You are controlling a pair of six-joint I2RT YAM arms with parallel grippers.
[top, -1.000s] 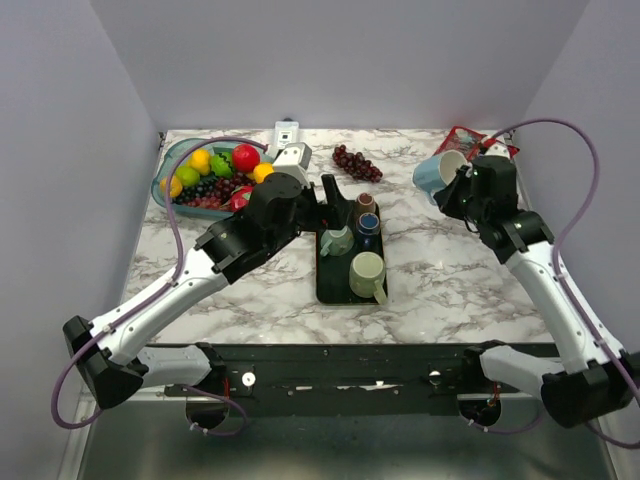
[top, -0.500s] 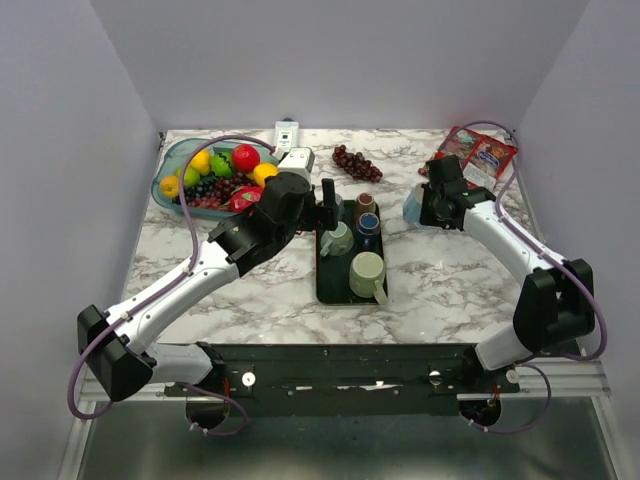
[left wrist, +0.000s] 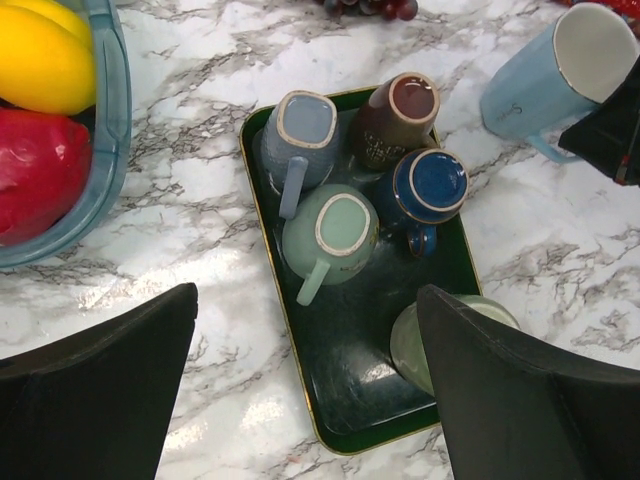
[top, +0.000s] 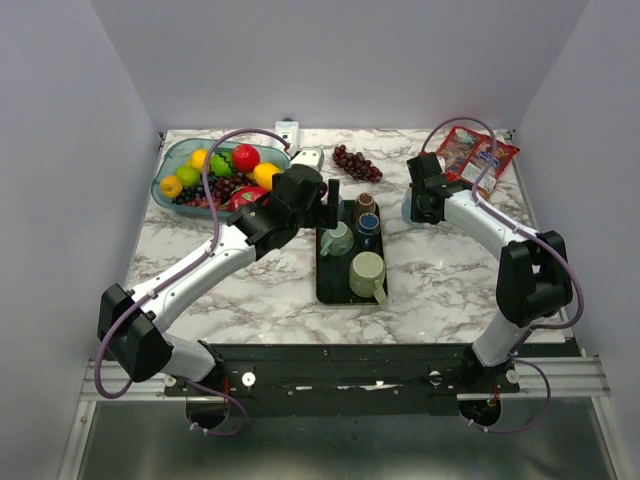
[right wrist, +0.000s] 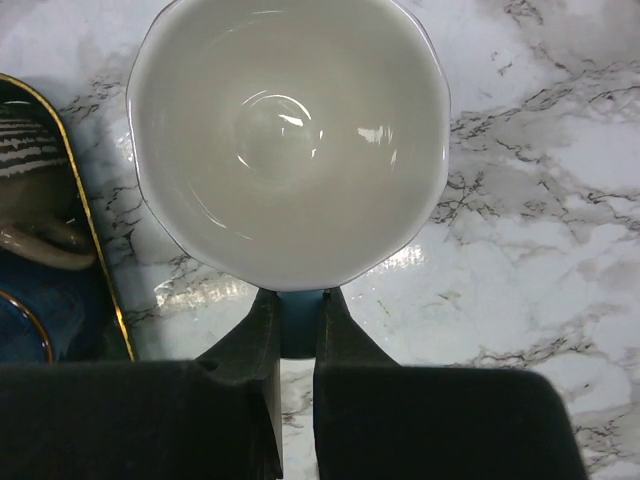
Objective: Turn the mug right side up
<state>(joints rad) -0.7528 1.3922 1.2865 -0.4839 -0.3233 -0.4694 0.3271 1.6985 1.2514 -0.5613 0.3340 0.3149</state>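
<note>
A light blue mug point(right wrist: 290, 140) with a white inside faces my right wrist camera mouth-first, just right of the dark green tray point(right wrist: 40, 100). My right gripper point(right wrist: 298, 310) is shut on its blue handle. In the top view the right gripper point(top: 425, 203) covers most of the mug point(top: 408, 208). I cannot tell whether the mug rests on the marble. In the left wrist view the mug point(left wrist: 545, 75) shows tilted at the upper right. My left gripper point(left wrist: 305, 300) hangs open over the tray point(left wrist: 330, 390), holding nothing.
Several mugs stand upside down on the tray point(top: 330, 285): blue-grey point(left wrist: 303, 125), brown point(left wrist: 405, 115), dark blue point(left wrist: 430, 185), mint point(left wrist: 335, 230), pale green point(left wrist: 440, 340). A fruit bowl point(top: 215, 170), grapes point(top: 357, 163) and a red packet point(top: 480, 152) lie along the back.
My right arm has swung left and down from the back right, carrying the blue mug and turning its mouth from sideways to up. The left arm has moved lower over the tray.
</note>
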